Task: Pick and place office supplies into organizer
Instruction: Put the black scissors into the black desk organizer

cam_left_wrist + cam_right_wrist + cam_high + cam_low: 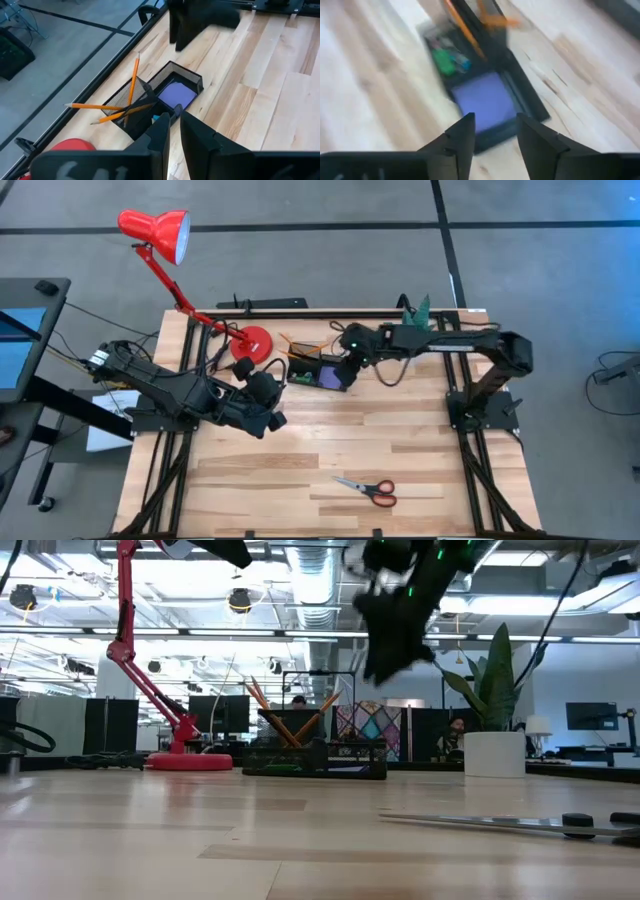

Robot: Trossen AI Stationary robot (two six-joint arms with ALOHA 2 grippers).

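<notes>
- Scissors (367,490) (stiff, light, lying flat on the surface (300,470)): take them across the red handles.
- Right claw (494,131): parted, empty, above the organizer (318,372).
- Left claw (174,131): narrow, empty.

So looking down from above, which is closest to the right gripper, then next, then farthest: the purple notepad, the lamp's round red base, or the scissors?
From the right gripper:
1. Purple notepad, in the organizer right beside and under it.
2. Lamp's round red base, farther along the table's back edge, toward the left arm.
3. Scissors, far off near the front edge.

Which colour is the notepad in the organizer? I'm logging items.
Purple notepad; clearest in the right wrist view.
</notes>
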